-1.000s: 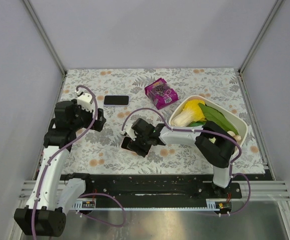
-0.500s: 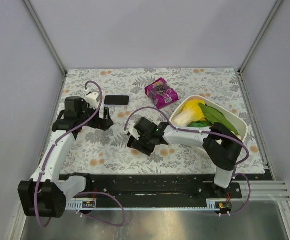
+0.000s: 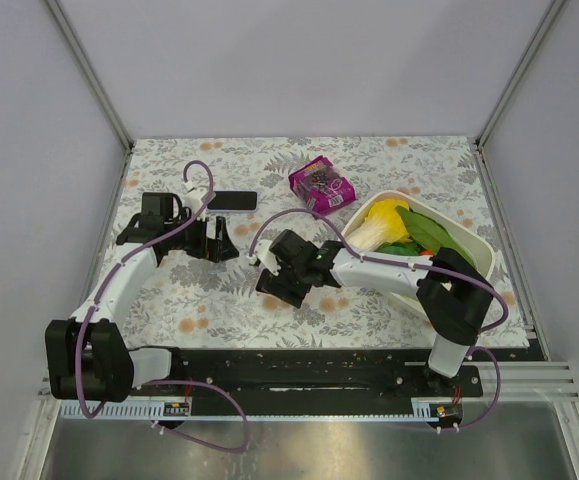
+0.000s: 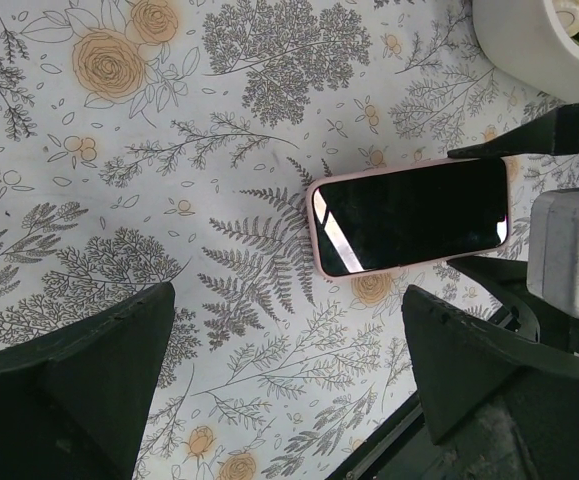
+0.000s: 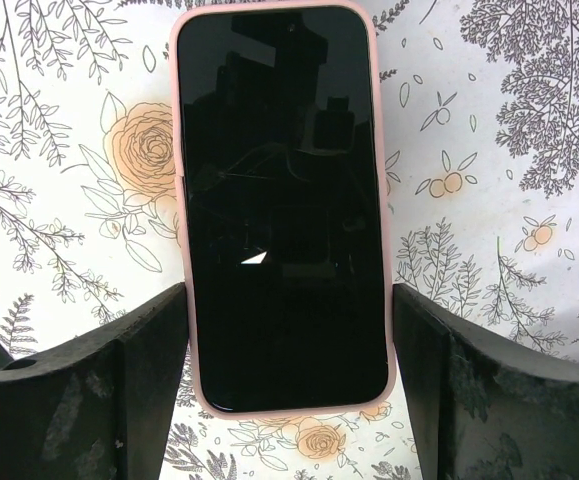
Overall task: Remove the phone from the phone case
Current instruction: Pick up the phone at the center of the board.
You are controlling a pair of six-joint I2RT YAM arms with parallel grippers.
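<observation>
From above, the left gripper (image 3: 217, 243) hung over the flowered cloth (image 3: 389, 160) on the left side, just short of a bare dark phone (image 3: 232, 201) lying farther back. The right gripper (image 3: 287, 272) sat low at mid-table, covering whatever was beneath it. A purple packet (image 3: 321, 186) and a white basin (image 3: 474, 245) of vegetables stood off to the right, well apart from the work.

The left wrist camera looked past its own fingers, spread as wide as they go with nothing between them. Ahead lay the phone (image 4: 409, 217), screen up, flat on the cloth and fully seated in its pink phone case (image 4: 312, 215). The right gripper's dark fingers bracketed its far end.

The right wrist camera showed those fingers (image 5: 79, 390) pressed against both long sides of the phone case at its near end, with no gap visible, pinning it in place.

To my eye the job was at the bracing stage: one arm steadying the case, the other coming in and the phone not yet freed. The next move would need the left fingers to catch a free corner of the rim and peel it back while the right held firm.
</observation>
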